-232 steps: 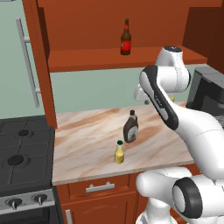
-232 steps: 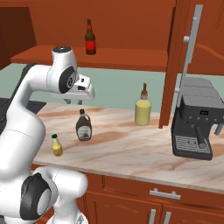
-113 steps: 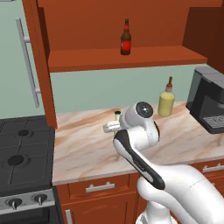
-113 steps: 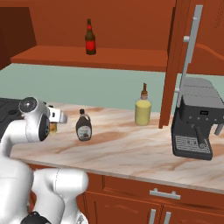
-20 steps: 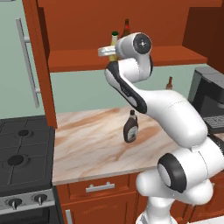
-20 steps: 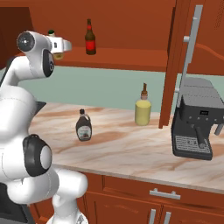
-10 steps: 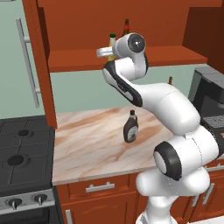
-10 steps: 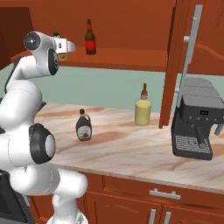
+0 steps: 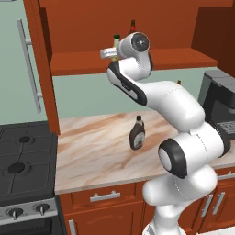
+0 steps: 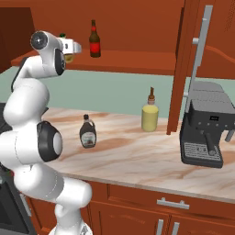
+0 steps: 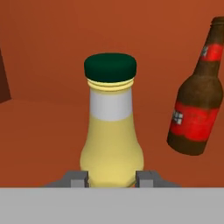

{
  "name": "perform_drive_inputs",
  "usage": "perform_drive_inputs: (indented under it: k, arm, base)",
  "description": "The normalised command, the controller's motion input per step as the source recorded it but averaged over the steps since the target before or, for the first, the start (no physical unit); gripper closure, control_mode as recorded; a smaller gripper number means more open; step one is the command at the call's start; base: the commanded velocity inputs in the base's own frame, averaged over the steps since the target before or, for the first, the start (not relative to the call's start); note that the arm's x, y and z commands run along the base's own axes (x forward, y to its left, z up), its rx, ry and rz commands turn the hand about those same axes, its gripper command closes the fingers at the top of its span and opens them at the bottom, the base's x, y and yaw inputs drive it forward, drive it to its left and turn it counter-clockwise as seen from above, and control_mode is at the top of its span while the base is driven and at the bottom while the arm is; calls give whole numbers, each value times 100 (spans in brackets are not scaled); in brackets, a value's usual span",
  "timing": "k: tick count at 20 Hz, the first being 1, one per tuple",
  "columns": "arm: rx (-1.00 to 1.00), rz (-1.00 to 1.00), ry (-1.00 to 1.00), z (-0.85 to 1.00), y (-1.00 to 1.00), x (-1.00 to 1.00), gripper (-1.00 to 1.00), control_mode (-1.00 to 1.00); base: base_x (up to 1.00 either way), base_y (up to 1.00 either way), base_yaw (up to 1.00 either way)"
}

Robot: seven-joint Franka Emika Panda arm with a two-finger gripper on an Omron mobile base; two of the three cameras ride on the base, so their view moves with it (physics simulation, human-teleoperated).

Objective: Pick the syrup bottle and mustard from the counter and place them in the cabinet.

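My gripper (image 11: 111, 179) is shut on the mustard (image 11: 111, 131), a small yellow squeeze bottle with a green cap that stands upright between the fingertips (image 11: 78, 178). The arm reaches high, holding the mustard (image 10: 69, 57) over the left part of the cabinet shelf (image 10: 133, 62). In the left base view the gripper (image 9: 110, 54) sits at the shelf's front edge, with the mustard's green cap (image 9: 116, 37) above it. Whether the bottle rests on the board is hidden. The syrup bottle (image 9: 137, 134) (image 10: 87, 133) stands upright on the counter (image 9: 92, 151) below.
A slim brown bottle with a red label (image 11: 194, 113) (image 10: 94, 39) stands on the shelf just right of the mustard. A dull-yellow bottle (image 10: 149, 114) and a coffee machine (image 10: 206, 133) stand on the counter's right. A stove (image 9: 23, 165) lies to the left.
The hand has carried the mustard slightly further in over the shelf, toward the red-label bottle. The syrup bottle has not moved.
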Motion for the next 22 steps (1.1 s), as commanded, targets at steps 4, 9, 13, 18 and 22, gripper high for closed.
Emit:
perform_drive_inputs:
  k: [4, 9, 13, 18, 22]
  arm:
    - [0, -1, 0, -6, 0, 35, 100, -100]
    - [-1, 0, 0, -18, 0, 31, 100, -100]
    - [-3, 0, 0, -34, 1, 28, 100, -100]
    - [-5, 0, 0, -41, 1, 21, 100, -100]
    - [-2, 0, 0, -18, 0, 19, 100, -100]
  base:
    - [0, 0, 0]
    - [0, 0, 0]
    - [0, 0, 0]
    - [0, 0, 0]
    - [0, 0, 0]
